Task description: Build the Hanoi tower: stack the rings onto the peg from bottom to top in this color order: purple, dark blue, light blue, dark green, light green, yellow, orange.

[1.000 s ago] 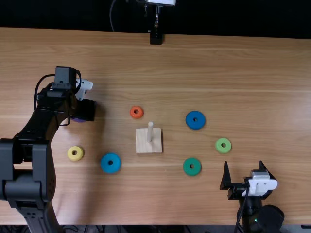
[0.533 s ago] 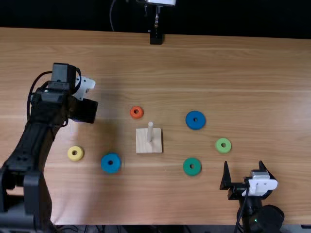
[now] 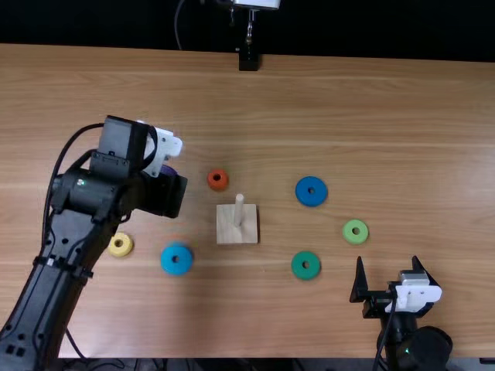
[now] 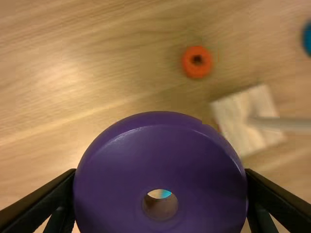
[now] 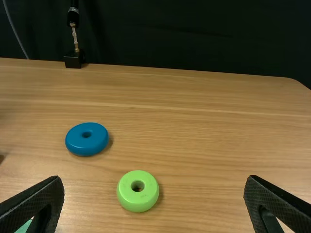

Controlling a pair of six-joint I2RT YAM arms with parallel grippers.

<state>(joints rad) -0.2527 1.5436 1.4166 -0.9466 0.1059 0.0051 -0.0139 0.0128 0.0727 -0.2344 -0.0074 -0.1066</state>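
Observation:
My left gripper (image 3: 164,192) is left of the wooden peg base (image 3: 229,230) in the top view, the purple ring (image 3: 168,170) partly hidden under it. In the left wrist view the left gripper (image 4: 160,194) is shut on the purple ring (image 4: 121,165), held at its sides above the table. The peg (image 3: 239,209) is bare. Around it lie the orange (image 3: 217,185), yellow (image 3: 121,251), light green (image 3: 348,232) and dark green (image 3: 297,270) rings and two blue rings (image 3: 176,269) (image 3: 311,201). My right gripper (image 3: 384,281) rests open at the lower right; in its wrist view the fingers (image 5: 43,201) stand wide apart.
The brown table (image 3: 348,100) spreads around the rings. A black stand (image 3: 249,60) is at its far edge. The left arm passes over the table's left side, close to the yellow ring.
The left gripper has moved right toward the peg base, carrying the purple ring. The arm now partly covers the yellow ring. The right arm has kept still.

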